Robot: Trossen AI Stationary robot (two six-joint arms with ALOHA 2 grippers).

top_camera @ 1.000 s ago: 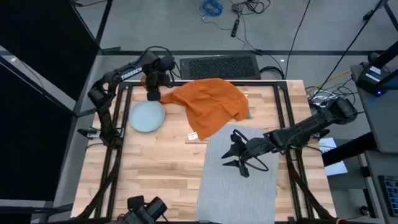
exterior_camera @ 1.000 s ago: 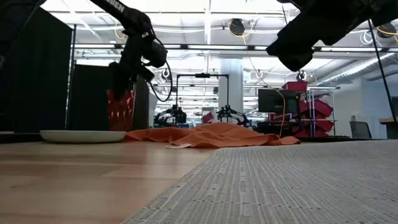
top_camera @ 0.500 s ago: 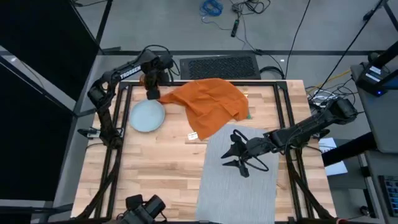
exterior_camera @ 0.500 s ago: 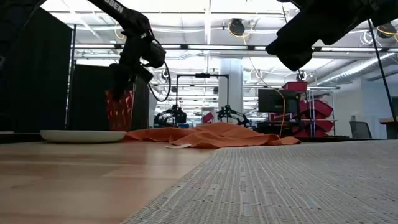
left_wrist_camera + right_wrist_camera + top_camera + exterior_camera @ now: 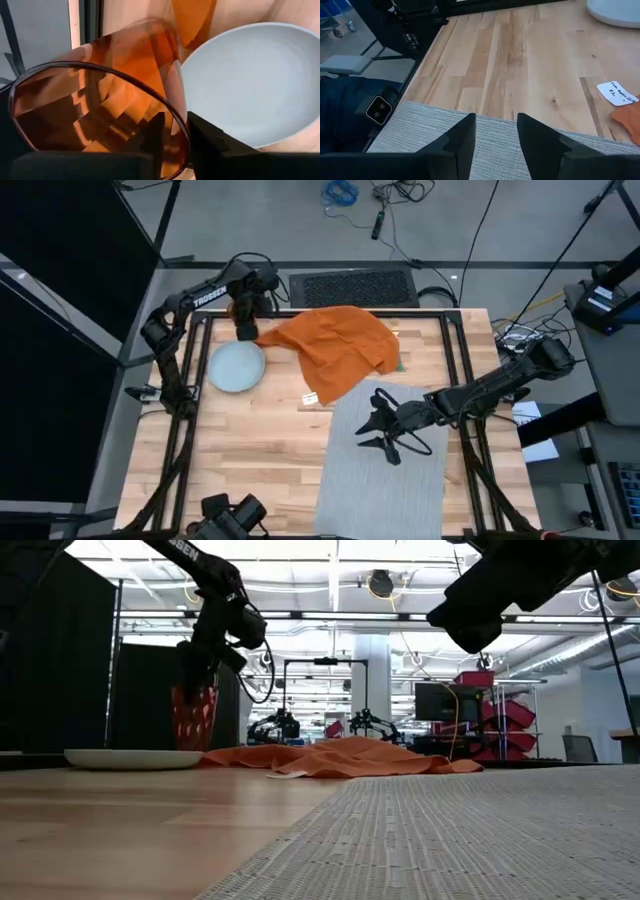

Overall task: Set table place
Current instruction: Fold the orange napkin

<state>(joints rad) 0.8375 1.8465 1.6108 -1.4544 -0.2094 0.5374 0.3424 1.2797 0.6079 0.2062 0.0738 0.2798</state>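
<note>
Light butcher-block wood fills the high view: on the table (image 5: 250, 450) we see the grey placemat (image 5: 385, 470) at the near right, the pale-blue plate (image 5: 236, 366) at the far left, and the orange napkin (image 5: 338, 345) rumpled between them at the far edge. Our left gripper (image 5: 246, 320) sits at the far left corner, closed on the orange tumbler (image 5: 247, 332) just beyond the plate. Our right gripper (image 5: 378, 430) hovers over the placemat's far end with its fingers spread and nothing in them

From the low view, the tumbler (image 5: 194, 718) stands upright with the left gripper (image 5: 205, 665) clamped on its upper part; its base is behind the plate (image 5: 132, 757), so we cannot tell whether it touches the wood. The napkin (image 5: 340, 755) lies in a low heap, right at the placemat's far edge

Through the left wrist view, the tumbler (image 5: 115, 100) is faceted, translucent amber, its rim ringed close to the camera, with the plate (image 5: 250, 80) right beside it

The right wrist view shows open fingers above the placemat (image 5: 470, 150) edge, bare wood beyond, and a small paper label (image 5: 617, 93)

To carry the tumbler well, we judge it should be kept upright, lifted clear of the plate's rim and the napkin, and set down at the placemat's far corner
</note>
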